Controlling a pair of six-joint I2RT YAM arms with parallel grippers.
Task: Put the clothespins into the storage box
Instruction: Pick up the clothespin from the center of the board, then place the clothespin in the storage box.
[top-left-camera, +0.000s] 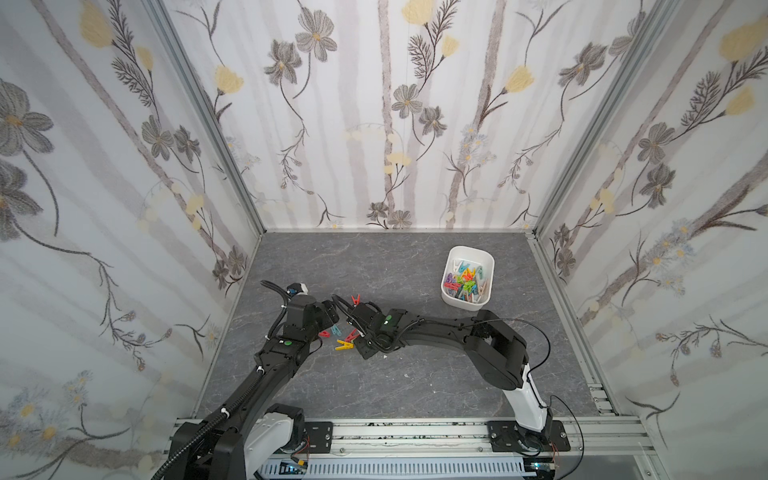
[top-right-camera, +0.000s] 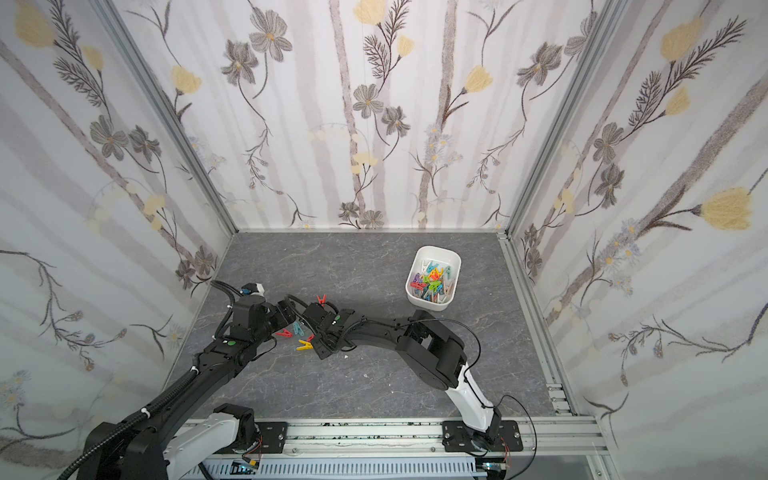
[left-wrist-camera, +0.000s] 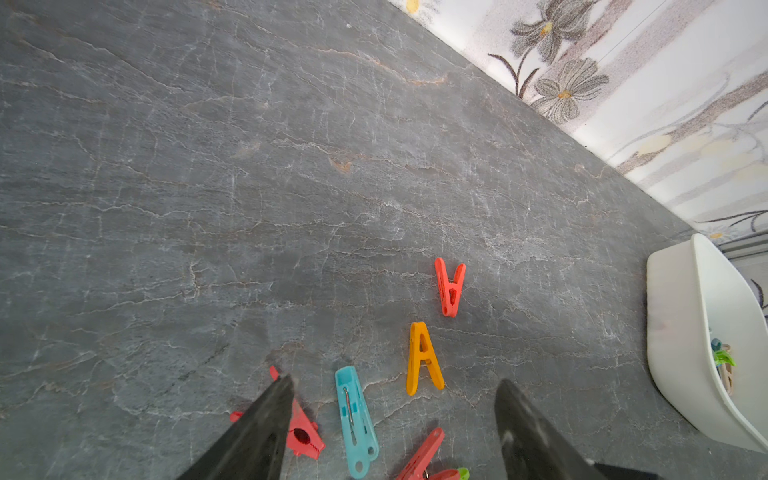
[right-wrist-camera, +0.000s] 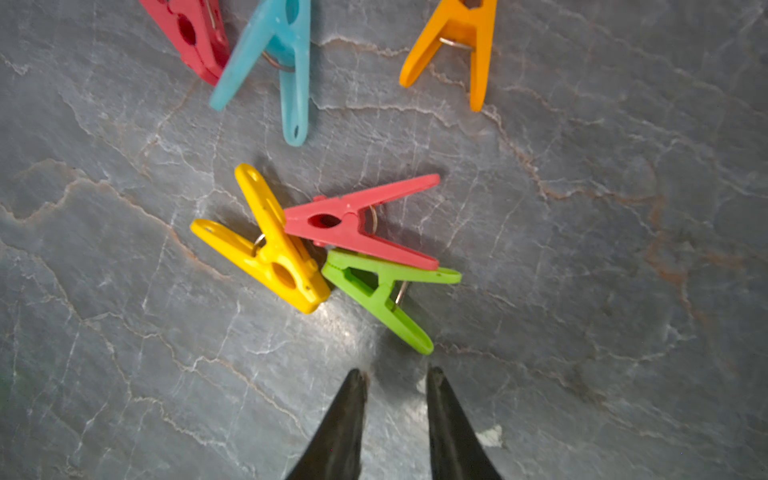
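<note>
In both top views the storage box (top-left-camera: 463, 304) is seen right of centre, near the right edge of the desk (top-left-camera: 415, 374), with many clothespins (top-left-camera: 465, 282) inside. Bare desk lies between it and 7 loose clothespins (top-left-camera: 344, 345) at centre left. The left hand (left-wrist-camera: 395, 382) is held wide and empty, the right hand (right-wrist-camera: 395, 371) narrow and empty. A green clothespin (right-wrist-camera: 382, 291) is shown plainly only by the right wrist view.

Smooth matt plastic clothespins (right-wrist-camera: 270, 245) with thin metal wire springs (right-wrist-camera: 456, 43) lie on a stone-veined, faintly shiny grey tabletop (right-wrist-camera: 582, 249). The storage box (left-wrist-camera: 681, 316) is smooth white plastic.
</note>
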